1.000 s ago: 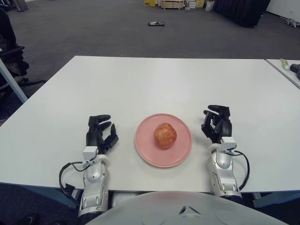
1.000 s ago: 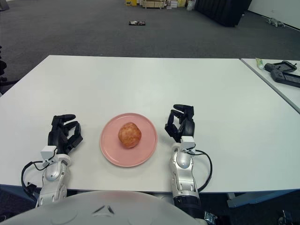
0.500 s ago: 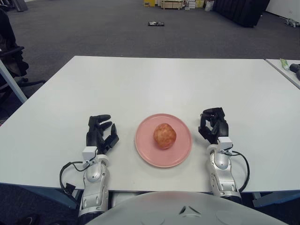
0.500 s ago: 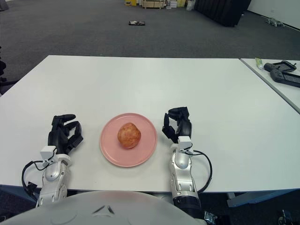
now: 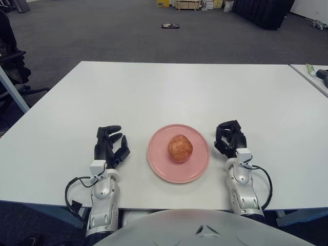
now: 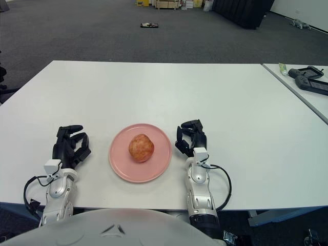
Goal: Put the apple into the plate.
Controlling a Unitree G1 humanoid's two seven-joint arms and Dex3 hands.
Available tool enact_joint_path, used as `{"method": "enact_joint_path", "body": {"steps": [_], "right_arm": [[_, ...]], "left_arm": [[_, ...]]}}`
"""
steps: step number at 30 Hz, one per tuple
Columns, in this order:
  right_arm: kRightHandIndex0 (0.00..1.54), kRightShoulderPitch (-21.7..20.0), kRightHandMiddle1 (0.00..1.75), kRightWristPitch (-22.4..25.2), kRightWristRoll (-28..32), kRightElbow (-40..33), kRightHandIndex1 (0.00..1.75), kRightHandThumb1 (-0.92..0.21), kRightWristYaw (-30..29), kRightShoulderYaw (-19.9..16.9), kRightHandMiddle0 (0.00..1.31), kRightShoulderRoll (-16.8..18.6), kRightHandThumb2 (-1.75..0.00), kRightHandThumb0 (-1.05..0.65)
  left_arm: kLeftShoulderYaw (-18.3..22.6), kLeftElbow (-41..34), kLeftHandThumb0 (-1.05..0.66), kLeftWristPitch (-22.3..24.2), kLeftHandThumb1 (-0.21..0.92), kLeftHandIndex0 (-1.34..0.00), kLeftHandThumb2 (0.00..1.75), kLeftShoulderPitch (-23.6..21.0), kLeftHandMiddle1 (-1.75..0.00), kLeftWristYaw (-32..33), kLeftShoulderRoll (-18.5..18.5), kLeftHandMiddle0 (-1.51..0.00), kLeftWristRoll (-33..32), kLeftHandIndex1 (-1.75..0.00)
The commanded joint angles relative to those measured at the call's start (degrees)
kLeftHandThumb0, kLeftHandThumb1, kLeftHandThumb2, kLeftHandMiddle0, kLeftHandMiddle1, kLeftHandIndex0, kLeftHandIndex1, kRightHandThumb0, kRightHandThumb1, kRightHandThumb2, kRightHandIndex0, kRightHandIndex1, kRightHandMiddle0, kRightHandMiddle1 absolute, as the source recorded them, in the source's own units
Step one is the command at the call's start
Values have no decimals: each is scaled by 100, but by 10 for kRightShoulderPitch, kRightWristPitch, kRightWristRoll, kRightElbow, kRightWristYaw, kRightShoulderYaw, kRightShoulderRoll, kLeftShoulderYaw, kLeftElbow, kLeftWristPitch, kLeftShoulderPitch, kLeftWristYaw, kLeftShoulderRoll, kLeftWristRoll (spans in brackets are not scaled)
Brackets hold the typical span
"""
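Observation:
A reddish-yellow apple point(image 5: 180, 148) lies in the middle of a pink plate point(image 5: 160, 163) near the front of the white table. My right hand point(image 5: 230, 138) rests on the table just right of the plate, fingers loosely curled and holding nothing. My left hand point(image 5: 109, 145) rests on the table left of the plate, fingers relaxed and empty.
The white table point(image 5: 174, 92) stretches far beyond the plate. A second table at the right edge carries a dark controller point(image 6: 309, 80) and a small tube point(image 6: 283, 68). A chair point(image 5: 13, 61) stands at the far left.
My right hand has slid a little left, closer to the plate's right rim. The apple, plate and left hand have not moved.

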Motion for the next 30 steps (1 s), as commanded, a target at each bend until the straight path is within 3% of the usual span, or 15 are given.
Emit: {"method": "enact_joint_path", "body": {"steps": [1,30], "right_arm": [[58,2,175,10,10,-13,133,-67,12,-1,34,-3,-88,-38],[55,-2,175,10,20,-10,133,-67,16,-13,34,-1,-88,-38]], "left_arm": [[-3,-1,0,0,72,-18,74,-8,-149,-6,5,-45,2,-175],[-6,-17,0,29,75,-17,71,-4,-147,-8,16,-45,5,-175]]}}
